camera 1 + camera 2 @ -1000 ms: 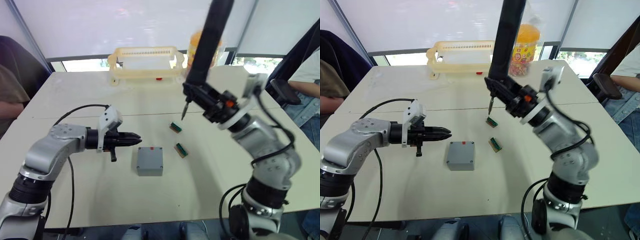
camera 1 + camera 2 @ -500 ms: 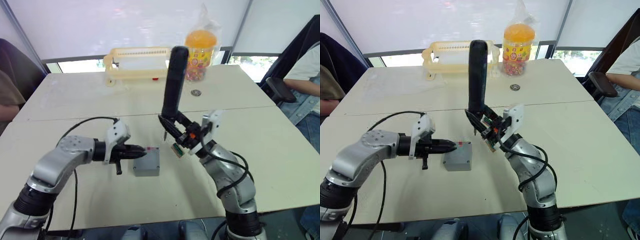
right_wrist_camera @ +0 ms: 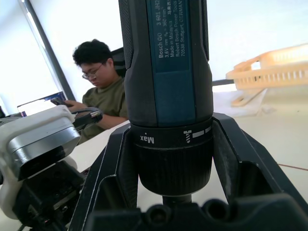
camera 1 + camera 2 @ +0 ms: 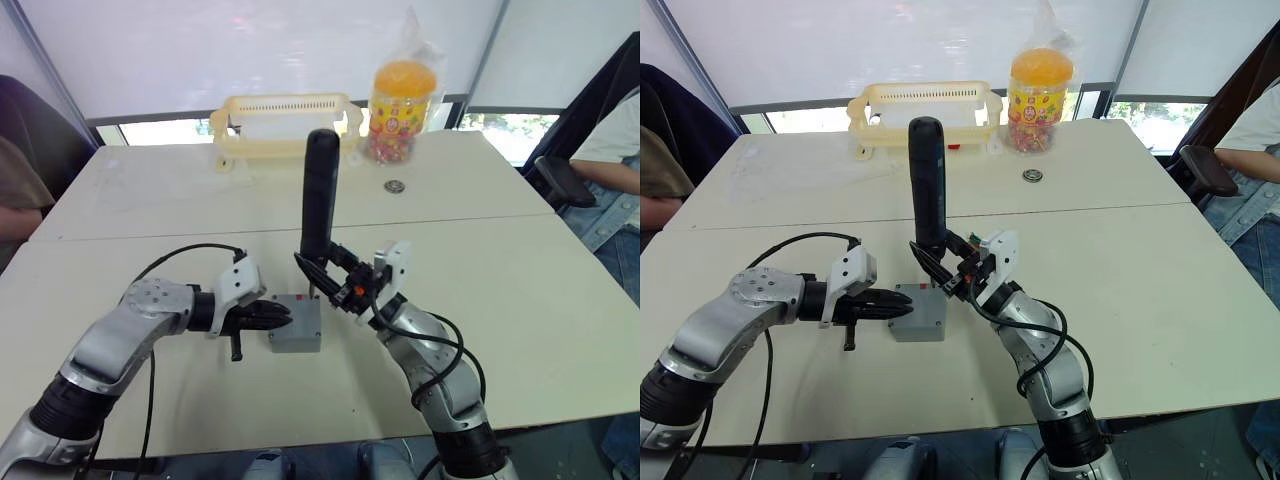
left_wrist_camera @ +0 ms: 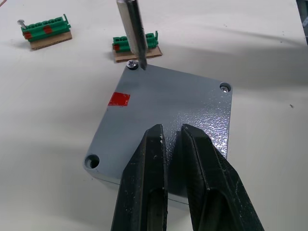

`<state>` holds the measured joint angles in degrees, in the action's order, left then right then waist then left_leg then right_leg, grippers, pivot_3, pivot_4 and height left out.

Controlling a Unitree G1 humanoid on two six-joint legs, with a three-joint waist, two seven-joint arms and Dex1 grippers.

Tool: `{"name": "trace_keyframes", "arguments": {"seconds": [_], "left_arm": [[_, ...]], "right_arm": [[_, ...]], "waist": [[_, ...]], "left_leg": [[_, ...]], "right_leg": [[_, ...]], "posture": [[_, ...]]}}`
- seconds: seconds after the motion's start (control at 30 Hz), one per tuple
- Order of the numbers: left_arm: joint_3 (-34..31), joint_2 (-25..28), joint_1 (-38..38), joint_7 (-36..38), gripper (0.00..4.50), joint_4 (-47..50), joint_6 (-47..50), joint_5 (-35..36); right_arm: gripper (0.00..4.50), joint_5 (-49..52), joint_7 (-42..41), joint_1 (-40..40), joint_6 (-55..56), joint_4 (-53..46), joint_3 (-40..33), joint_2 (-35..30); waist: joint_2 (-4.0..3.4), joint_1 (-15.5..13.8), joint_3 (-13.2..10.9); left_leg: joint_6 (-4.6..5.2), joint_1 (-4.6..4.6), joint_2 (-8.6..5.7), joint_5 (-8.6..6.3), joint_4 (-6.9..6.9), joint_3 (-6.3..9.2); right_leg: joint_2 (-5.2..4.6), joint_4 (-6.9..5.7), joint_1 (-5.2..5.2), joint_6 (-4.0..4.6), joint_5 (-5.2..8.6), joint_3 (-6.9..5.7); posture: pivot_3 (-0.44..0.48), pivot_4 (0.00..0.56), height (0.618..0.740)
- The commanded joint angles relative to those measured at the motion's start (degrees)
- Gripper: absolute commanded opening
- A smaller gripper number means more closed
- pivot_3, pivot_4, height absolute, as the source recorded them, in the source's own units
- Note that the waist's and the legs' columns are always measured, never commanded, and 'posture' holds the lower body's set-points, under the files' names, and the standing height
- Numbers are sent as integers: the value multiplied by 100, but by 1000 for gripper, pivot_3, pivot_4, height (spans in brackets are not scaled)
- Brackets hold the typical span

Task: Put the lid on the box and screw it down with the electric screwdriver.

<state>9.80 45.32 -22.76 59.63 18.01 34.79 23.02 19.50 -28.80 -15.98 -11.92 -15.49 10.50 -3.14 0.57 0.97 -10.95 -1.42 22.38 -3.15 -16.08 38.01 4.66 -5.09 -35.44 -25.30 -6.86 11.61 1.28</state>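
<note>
The grey lid (image 5: 163, 103), marked with a small red patch, lies flat on the grey box (image 4: 295, 343) near the table's front. My left gripper (image 5: 171, 130) is shut, its fingertips lying over the lid's left edge. The long black electric screwdriver (image 4: 318, 200) stands upright with my right gripper (image 4: 335, 280) shut on its lower end. Its metal bit (image 5: 131, 29) is just beside a screw (image 5: 132, 64) at the lid's far corner. A second screw (image 5: 224, 87) sits in another corner, and one corner hole (image 5: 91, 161) is open.
Two green terminal blocks (image 5: 45, 31) (image 5: 137, 43) lie just beyond the box. At the table's far side stand a yellow basket (image 4: 283, 120), an orange-lidded jar (image 4: 400, 100) and a small round disc (image 4: 394, 186). People sit at the left (image 4: 15, 200) and right (image 4: 610, 150).
My right arm has swung the screwdriver down and to the left, bringing its bit to the lid's far corner. My left gripper has come down over the lid's edge.
</note>
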Motion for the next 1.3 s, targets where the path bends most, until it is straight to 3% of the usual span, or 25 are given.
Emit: {"name": "trace_keyframes", "arguments": {"seconds": [0.03, 1.3], "left_arm": [[62, 24, 61, 39, 560, -7, 41, -63], [167, 53, 63, -17, 560, 55, 111, -174]], "right_arm": [[1717, 41, 76, -172, 280, -232, -91, 110], [1717, -382, 40, -113, 685, 364, 142, -29]], "waist": [[0, 0, 0], [0, 3, 5]], "left_leg": [[0, 0, 0, 0, 0, 0], [0, -8, 0, 0, 0, 0]], "right_leg": [[0, 0, 0, 0, 0, 0], [1, -2, 7, 0, 0, 0]], "posture": [[0, 150, 740], [0, 150, 740]]}}
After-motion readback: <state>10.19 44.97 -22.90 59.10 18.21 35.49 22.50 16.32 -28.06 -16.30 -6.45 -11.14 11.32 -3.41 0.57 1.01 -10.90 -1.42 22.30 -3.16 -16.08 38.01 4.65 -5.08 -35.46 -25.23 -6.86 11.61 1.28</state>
